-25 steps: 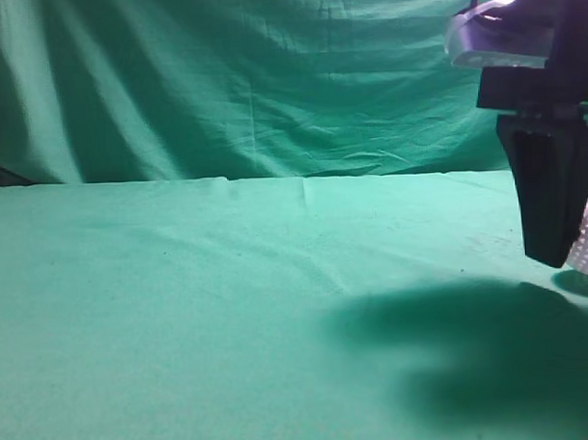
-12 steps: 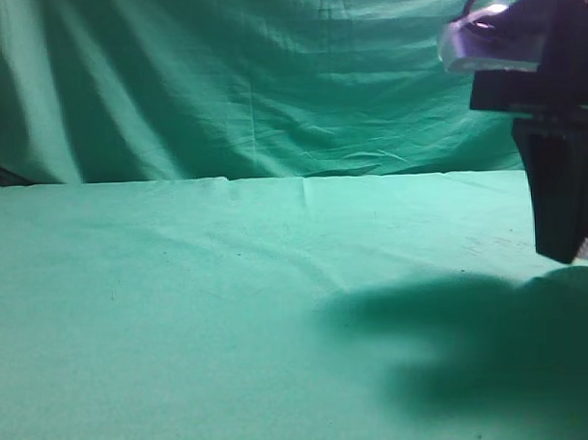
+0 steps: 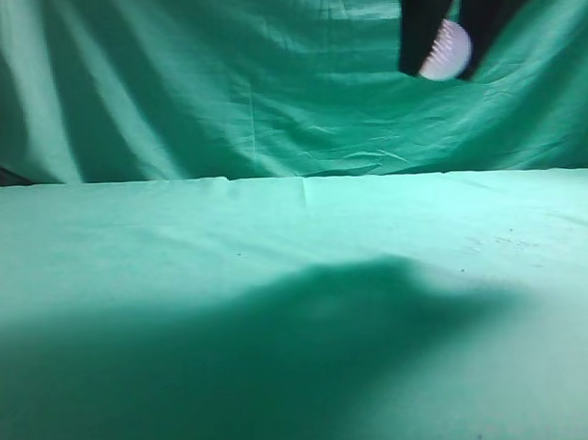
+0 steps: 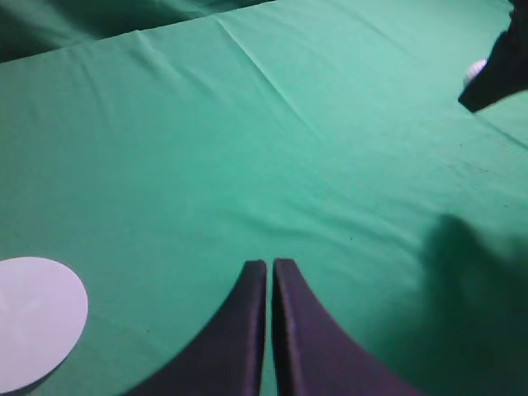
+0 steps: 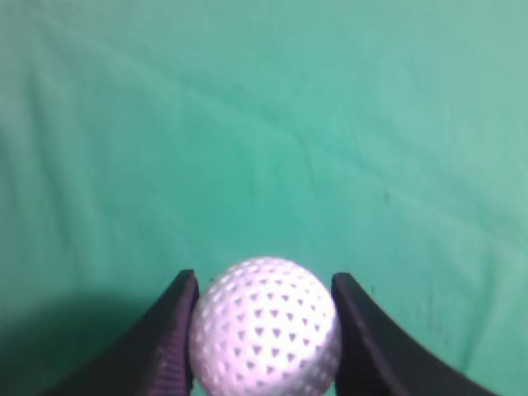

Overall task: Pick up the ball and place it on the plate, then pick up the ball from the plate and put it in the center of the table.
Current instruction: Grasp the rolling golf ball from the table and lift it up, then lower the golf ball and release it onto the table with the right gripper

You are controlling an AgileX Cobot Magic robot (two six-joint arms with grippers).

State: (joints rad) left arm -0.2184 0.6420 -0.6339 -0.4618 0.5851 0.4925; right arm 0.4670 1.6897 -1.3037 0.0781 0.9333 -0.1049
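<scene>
The ball [image 5: 266, 325] is clamped in the right gripper [image 3: 445, 49] high above the table [image 3: 179, 243], the left gripper [image 4: 270, 272] is pressed closed and empty, and carriage toward the plate [image 4: 37, 318] at 8 o'clock is judged next.

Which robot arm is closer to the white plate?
Left. The left tool, shut and empty, hangs just beside the plate. The right tool is across the table, high up, clamped on the ball.

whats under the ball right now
Only bare green table cloth and the arm's shadow lie below the ball, which the right gripper holds in the air. The plate sits elsewhere. The cloth straight beneath is clear of the ball itself.
</scene>
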